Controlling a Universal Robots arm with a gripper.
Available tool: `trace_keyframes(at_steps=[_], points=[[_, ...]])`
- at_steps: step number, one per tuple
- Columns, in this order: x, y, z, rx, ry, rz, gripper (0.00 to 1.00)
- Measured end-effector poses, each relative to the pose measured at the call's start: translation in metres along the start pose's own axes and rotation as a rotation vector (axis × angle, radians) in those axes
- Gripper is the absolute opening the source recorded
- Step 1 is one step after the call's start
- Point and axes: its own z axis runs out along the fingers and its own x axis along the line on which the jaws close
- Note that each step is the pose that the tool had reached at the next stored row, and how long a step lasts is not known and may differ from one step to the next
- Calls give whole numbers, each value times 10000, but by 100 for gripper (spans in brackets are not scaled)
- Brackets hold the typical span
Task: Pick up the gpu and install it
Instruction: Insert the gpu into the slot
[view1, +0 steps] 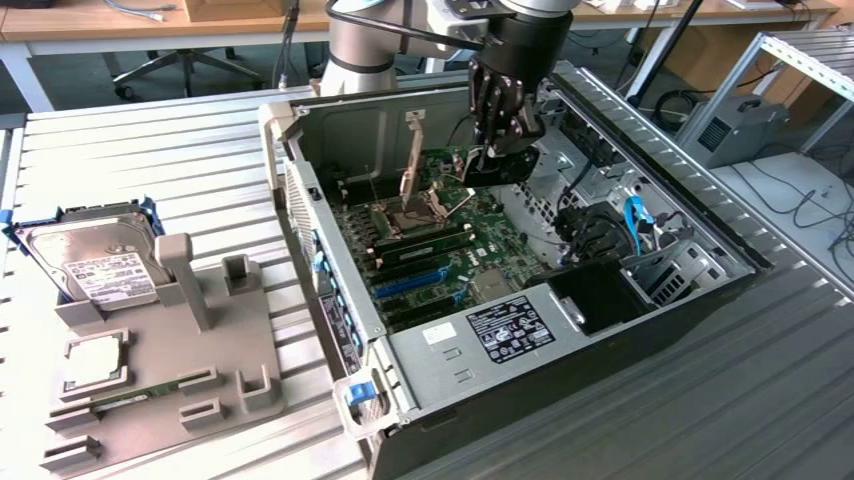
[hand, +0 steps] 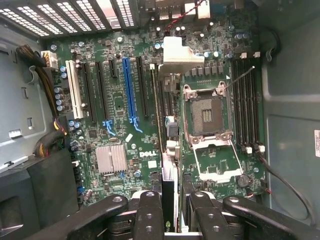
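You are looking at a robotics lab or workshop. An opened computer case (view1: 534, 250) lies on a slatted metal workbench (view1: 147, 170) beside a grey parts fixture (view1: 174, 370), with wooden desks (view1: 107, 20), an office chair (view1: 187, 65) and loose cables (view1: 814, 200) at the far side.

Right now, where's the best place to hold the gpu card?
Probably its upper edge, coming from above, as the fingers do: the gpu hangs thin and upright, so its two flat faces suit a pinch, and its lower edge is free toward the motherboard.
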Motion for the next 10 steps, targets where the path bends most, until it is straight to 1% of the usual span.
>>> trace_keyframes(at_steps=[10], points=[[0, 0, 0, -2, -5, -144, 26]])
